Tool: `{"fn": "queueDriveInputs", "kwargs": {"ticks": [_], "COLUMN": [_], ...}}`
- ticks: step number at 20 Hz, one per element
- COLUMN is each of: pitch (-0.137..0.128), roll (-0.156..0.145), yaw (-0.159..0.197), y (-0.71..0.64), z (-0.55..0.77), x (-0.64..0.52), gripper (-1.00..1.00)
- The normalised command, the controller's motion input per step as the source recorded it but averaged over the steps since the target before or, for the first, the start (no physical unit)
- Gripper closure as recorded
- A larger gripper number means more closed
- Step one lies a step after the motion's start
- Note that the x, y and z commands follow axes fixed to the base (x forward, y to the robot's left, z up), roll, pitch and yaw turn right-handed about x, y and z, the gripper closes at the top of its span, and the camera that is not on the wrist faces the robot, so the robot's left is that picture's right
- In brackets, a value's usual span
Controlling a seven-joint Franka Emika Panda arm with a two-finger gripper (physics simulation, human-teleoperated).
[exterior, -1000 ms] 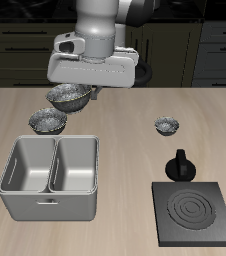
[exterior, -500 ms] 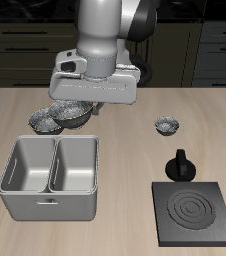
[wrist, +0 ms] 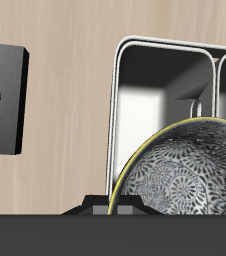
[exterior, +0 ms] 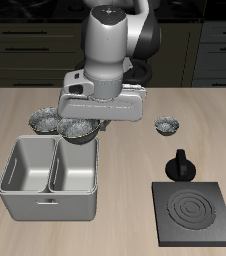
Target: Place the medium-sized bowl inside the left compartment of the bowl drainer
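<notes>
The arm is carrying the bowl (exterior: 77, 129) forward and down: a second ago it was hanging farther back, next to the other bowl (exterior: 45, 122) behind the drainer (exterior: 50, 178), and now it is sitting in the air just over the drainer's back rim, above the well nearer the stove plate (exterior: 193, 213). By my judgement this is the transport leg nearing its end, with lowering and release not yet done. Since the robot's left shows on the right of the front view, that well looks like the left compartment (exterior: 73, 166), so the travel seems to be heading to the correct side.

The gripper (exterior: 82, 124) is clamped on the bowl, apparently at its rim, though the fingers themselves are hiding under the wrist body in the front view and the jaws are not showing clearly in either picture. I am inferring the hold from the bowl hanging clear of the table.

In the wrist view the bowl (wrist: 185, 165) is filling the foreground and covering part of the drainer (wrist: 116, 90), so the floor of the target well and the central wall are only partly showing. How high the bowl is riding above the rim is hard to tell. The smallest bowl (exterior: 166, 125) is standing well apart, near a black knob-like object (exterior: 180, 165) whose nature I cannot make out.
</notes>
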Motion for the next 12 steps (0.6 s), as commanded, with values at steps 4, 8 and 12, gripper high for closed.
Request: {"fn": "queueDriveInputs", "kwargs": {"ticks": [4, 8, 12], "pitch": [0.036, 0.03, 0.062], "roll": [-0.003, 0.003, -0.049], "yaw": [-0.027, 0.018, 0.005], "y": [0.06, 0.05, -0.08], "z": [-0.27, -0.33, -0.32], "x": [-0.01, 0.0, 0.02], "gripper": [1.0, 1.0, 1.0]}}
